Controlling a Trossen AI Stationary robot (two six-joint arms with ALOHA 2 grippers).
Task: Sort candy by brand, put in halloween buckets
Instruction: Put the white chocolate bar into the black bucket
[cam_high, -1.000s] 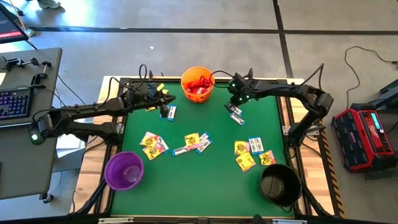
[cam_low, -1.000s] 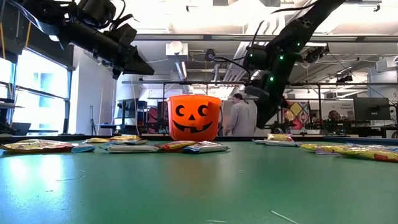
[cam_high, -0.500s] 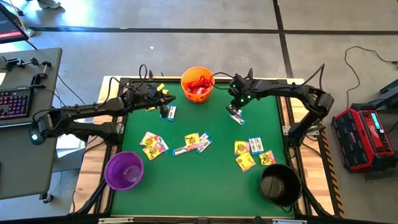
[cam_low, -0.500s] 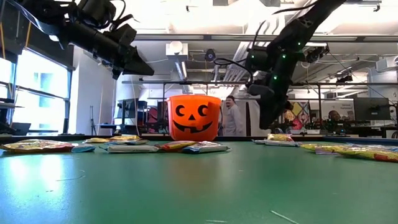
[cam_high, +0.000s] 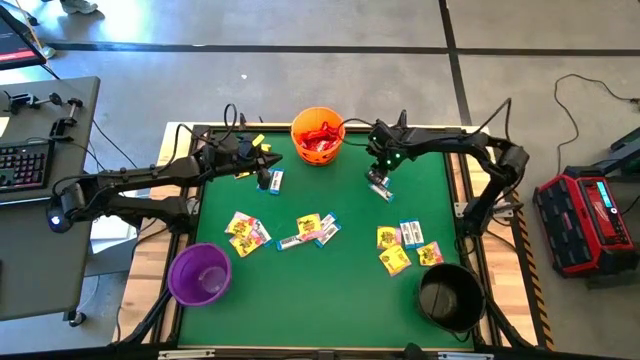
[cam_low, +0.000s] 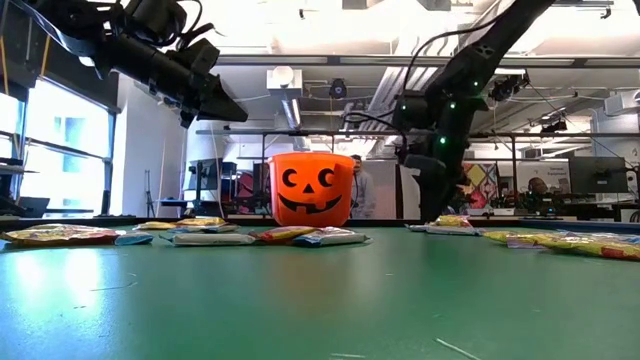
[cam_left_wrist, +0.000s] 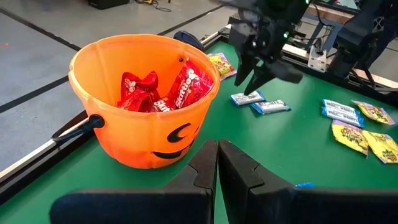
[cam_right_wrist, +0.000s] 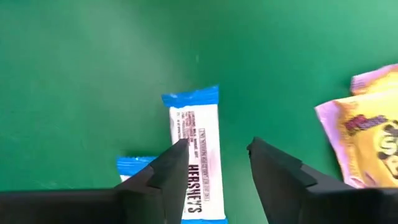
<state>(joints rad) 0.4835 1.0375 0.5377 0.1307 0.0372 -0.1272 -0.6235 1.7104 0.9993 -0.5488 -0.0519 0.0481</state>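
Note:
The orange bucket (cam_high: 318, 135) stands at the far edge with red packets (cam_left_wrist: 165, 93) inside. My left gripper (cam_left_wrist: 217, 163) hovers shut just left of it, pointing at it. My right gripper (cam_right_wrist: 217, 146) points steeply down, open, low over a white-blue packet (cam_right_wrist: 200, 155) (cam_high: 380, 188) lying flat on the green table right of the bucket. One finger stands over the packet's edge, the other beside it. A second white-blue packet (cam_right_wrist: 134, 165) lies alongside. The purple bucket (cam_high: 199, 274) and the black bucket (cam_high: 451, 295) stand at the near corners.
Loose yellow, red and white-blue candy lies in clusters at mid-table (cam_high: 310, 230), left (cam_high: 246, 232) and right (cam_high: 405, 247). A white-blue packet (cam_high: 277, 181) lies below my left gripper. A yellow packet (cam_right_wrist: 367, 130) lies close to my right gripper.
My right gripper has sunk toward the white-blue packets on the table and tipped more steeply downward. The left arm has kept still.

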